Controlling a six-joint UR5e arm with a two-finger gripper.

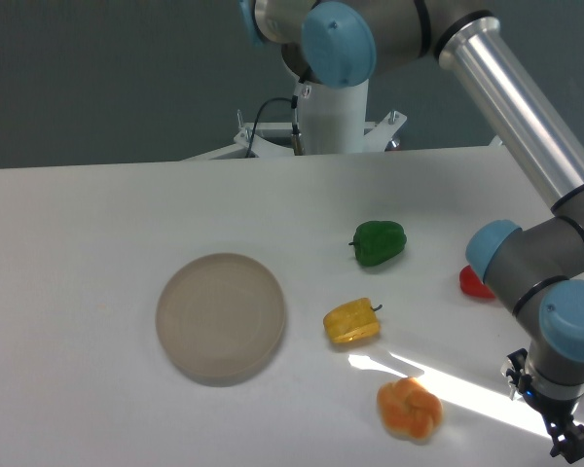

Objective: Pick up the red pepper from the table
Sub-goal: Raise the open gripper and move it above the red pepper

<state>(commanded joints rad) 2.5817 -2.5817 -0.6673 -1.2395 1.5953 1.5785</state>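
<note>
The white bench (pixel 97 224) carries a round grey-beige plate (pixel 221 316) left of centre, a green pepper (pixel 380 242), a yellow pepper (pixel 351 321) just below it, an orange fruit-like piece (pixel 410 409) nearer the front, and a red pepper (pixel 473 283) partly hidden behind the arm.

On the flat white table (pixel 97 224) a glossy red pepper (pixel 473 283) peeks from behind the arm's grey elbow; the dark tool (pixel 567 440) hangs at the lower right edge, its fingers cut off.

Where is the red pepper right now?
The red pepper lies on the table at the image's right, mostly hidden behind the arm's elbow joint, right of the green pepper.
</note>
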